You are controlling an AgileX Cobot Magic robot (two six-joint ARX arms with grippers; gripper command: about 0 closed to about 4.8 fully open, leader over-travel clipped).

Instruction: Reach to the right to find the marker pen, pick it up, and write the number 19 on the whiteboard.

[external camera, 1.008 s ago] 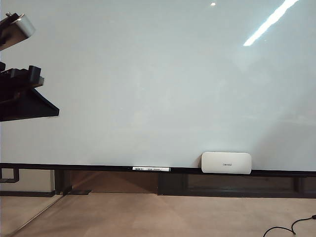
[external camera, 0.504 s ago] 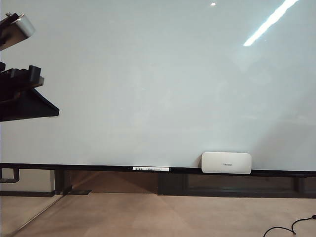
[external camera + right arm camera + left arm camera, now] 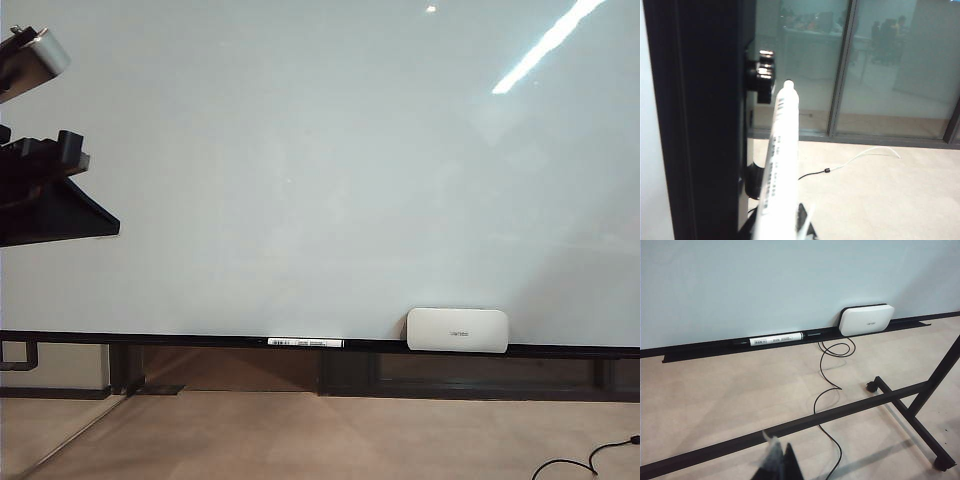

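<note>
**Marker in the right gripper, board still blank**

The marker pen, a white barrel with printed text along it, stands up through the right wrist view, its lower end sitting between the fingers of the right gripper, which pinch it near the base. It rises beside a dark vertical post, probably the board's frame, with a glass partition and pale floor behind. The right gripper does not show in the exterior view.

The whiteboard fills that view and carries no strokes; the number 19 is not yet begun. On its lower ledge lie another labelled marker and, apart from it, a white eraser.

The left gripper shows only as blurred dark tips low in its wrist view, hanging over the floor well apart from the ledge; it is pressed together, with nothing in it.

The step in hand looks like the pickup, the grip just taking hold. Next, the right arm must carry the pen across to the open board face, tip toward the surface; whether the cap is on cannot be seen.
</note>
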